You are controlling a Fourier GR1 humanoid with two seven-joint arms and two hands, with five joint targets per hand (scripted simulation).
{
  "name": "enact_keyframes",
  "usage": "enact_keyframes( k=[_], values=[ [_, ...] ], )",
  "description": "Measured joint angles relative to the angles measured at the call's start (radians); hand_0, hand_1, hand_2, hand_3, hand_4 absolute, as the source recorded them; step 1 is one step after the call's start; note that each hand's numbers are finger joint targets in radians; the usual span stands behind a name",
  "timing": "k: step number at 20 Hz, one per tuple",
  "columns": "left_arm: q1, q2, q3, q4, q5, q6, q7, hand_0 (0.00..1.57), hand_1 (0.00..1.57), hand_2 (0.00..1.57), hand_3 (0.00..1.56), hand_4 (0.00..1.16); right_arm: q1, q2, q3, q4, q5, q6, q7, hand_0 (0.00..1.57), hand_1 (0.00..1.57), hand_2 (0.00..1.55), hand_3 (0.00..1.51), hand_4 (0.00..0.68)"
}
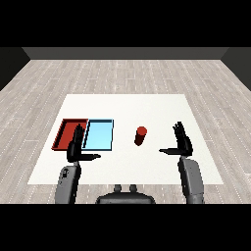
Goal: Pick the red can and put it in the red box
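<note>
A red can (140, 135) stands upright on the white table (127, 108), right of the two trays. The red tray (66, 132) lies at the left, with the light blue tray (99, 135) beside it on its right. My right hand (183, 139) hovers to the right of the can, well apart from it, fingers straight and thumb stretched toward the can. My left hand (76, 147) is open too, over the near edge where the two trays meet, partly hiding the red tray's right side. Neither hand holds anything.
Both grey forearms (191, 179) come in from the lower corners. Beyond the white table lies a grey wooden floor (127, 73). Bare tabletop stretches behind the can and trays.
</note>
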Motion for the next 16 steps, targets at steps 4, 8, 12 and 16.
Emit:
enact_keyframes(
  k=[4, 8, 12, 16],
  values=[
    [-0.006, -0.003, 0.012, 0.038, 0.003, -0.009, -0.072, 0.00, 0.00, 0.00, 0.00, 0.00, -0.043, -0.018, -0.023, 0.083, -0.003, 0.033, -0.080, 0.00, 0.00, 0.00, 0.00, 0.000],
    [-0.002, -0.002, 0.019, 0.054, 0.011, -0.025, -0.118, 0.00, 0.00, 0.00, 0.00, 0.00, -0.049, -0.018, -0.029, 0.103, -0.010, 0.045, -0.099, 0.00, 0.00, 0.00, 0.00, 0.000],
    [-0.021, -0.006, 0.020, 0.052, 0.021, -0.024, -0.102, 0.00, 0.00, 0.00, 0.00, 0.00, -0.089, -0.022, -0.031, 0.140, -0.017, 0.052, -0.083, 0.00, 0.00, 0.00, 0.00, 0.000],
    [-0.004, -0.013, 0.017, 0.049, 0.026, -0.028, -0.122, 0.00, 0.00, 0.00, 0.00, 0.00, -0.110, -0.012, -0.020, 0.143, -0.020, 0.045, -0.057, 0.00, 0.00, 0.00, 0.00, 0.000]
  ],
)
